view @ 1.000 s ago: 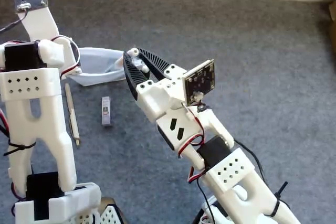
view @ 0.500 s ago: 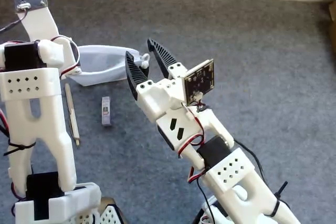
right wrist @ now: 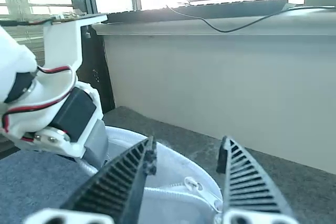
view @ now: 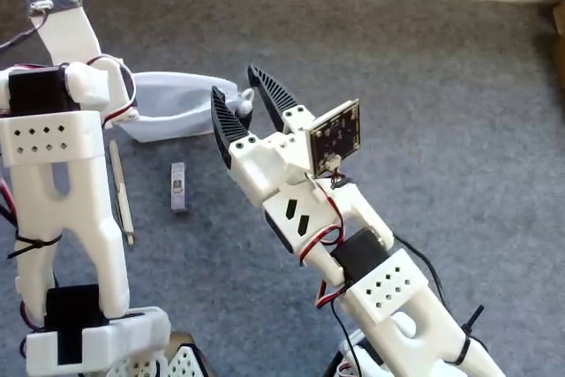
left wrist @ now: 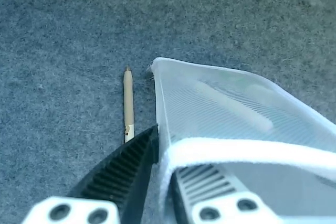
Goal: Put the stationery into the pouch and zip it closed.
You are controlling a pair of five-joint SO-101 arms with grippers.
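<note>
The white mesh pouch (view: 177, 103) is held up above the grey carpet with a long white item (left wrist: 236, 106) showing through its mesh. My left gripper (left wrist: 160, 148) is shut on the pouch's rim (left wrist: 220, 148) at its left end, holding that end up. My right gripper (view: 235, 82) stands open at the pouch's right end, with the zipper pull (right wrist: 197, 186) just below the gap between its fingers (right wrist: 142, 174). A beige pen (view: 121, 192) lies on the carpet beside the left arm, and the same pen (left wrist: 128, 103) lies next to the pouch's corner. A small grey stick-shaped item (view: 178, 186) lies in front of the pouch.
The left arm's white body (view: 62, 156) stands over the pen's left side. A pale wall (right wrist: 236, 82) runs behind the carpet. Open carpet (view: 441, 103) stretches to the right of the right arm.
My right gripper was shut at the pouch's right end and has opened. The left arm rose slightly with the pouch's left end.
</note>
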